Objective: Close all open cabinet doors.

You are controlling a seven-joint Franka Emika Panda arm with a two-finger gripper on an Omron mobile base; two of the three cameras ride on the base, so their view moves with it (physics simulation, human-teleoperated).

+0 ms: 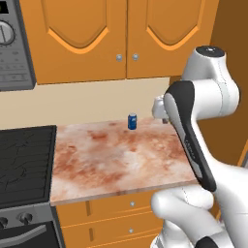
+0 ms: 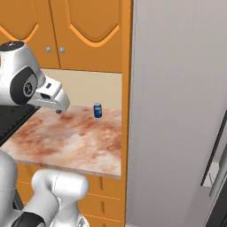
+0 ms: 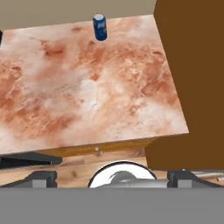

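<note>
Cabinet doors [image 1: 127, 34] above the bench [image 1: 116, 155] sit flush; blue can [image 1: 132, 121] stands near the wall; fingers' spread unclear.

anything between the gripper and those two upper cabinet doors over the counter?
Nothing visible. The gripper hangs in front of the reddish marble countertop; open air lies up to the orange-brown arched-panel cabinet doors. The small blue can stands lower, against the back wall.
</note>
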